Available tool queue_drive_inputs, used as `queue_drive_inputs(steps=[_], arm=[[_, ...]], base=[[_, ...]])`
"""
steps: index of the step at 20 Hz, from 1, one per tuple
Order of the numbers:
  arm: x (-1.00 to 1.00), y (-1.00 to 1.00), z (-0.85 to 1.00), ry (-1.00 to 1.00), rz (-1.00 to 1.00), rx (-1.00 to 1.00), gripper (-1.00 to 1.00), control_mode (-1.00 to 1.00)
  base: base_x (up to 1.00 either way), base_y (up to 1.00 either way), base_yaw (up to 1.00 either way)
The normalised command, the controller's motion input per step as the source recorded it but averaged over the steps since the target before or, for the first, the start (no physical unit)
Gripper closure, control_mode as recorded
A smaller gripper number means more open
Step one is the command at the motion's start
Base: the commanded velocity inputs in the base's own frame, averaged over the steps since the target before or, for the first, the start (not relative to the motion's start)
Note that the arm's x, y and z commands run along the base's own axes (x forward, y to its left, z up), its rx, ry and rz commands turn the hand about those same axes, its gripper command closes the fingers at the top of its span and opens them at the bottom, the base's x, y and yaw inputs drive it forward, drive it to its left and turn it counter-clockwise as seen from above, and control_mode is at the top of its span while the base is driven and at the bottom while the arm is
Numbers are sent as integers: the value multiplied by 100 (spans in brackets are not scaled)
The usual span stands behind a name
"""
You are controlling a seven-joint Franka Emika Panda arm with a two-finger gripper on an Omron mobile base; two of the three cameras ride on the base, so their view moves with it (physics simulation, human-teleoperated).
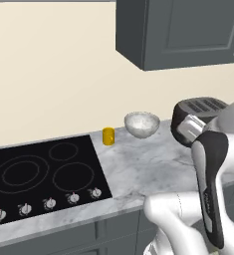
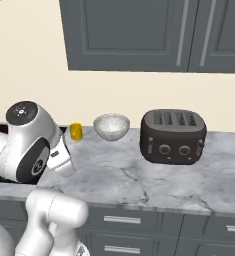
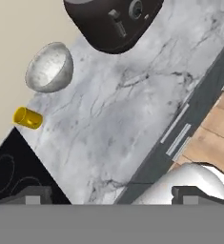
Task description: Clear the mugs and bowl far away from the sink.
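I see the plain yellow cylindrical mug (image 1: 108,136) upright near the wall, just beside the black glass stovetop (image 1: 39,174). The wide marbled white-grey bowl (image 1: 142,124) sits between it and the dark rounded toaster (image 2: 173,135) on veined marble counter (image 2: 139,175). My gripper (image 3: 112,194) hangs spread apart, holding nothing.

We see a marble counter (image 1: 138,169) with a black stovetop (image 1: 39,174) set into its left part, a row of knobs (image 1: 49,203) along the stovetop's front edge. A dark toaster (image 2: 173,136) stands on the counter's right, near the cream wall (image 1: 49,64). Grey cabinets (image 2: 149,35) hang above; grey drawers (image 2: 139,225) sit below. We see wood floor (image 3: 213,138) in the hand view.
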Motion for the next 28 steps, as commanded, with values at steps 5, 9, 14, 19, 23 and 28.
queue_drive_inputs(steps=[5, 9, 14, 19, 23, 28], arm=[[-6, 43, 32, 15, 45, -22, -100, -100], [-18, 18, 26, 4, 40, -35, -100, -100], [-24, 4, -4, 2, 30, -9, -100, -100], [-38, 0, -17, -5, 14, 0, -100, -100], [-4, 0, -4, 0, 3, 0, -100, 100], [0, 0, 0, 0, 0, 0, -100, 100]], base=[[0, 0, 0], [0, 0, 0], [0, 0, 0], [0, 0, 0], [4, -39, -24], [0, -3, -99]])
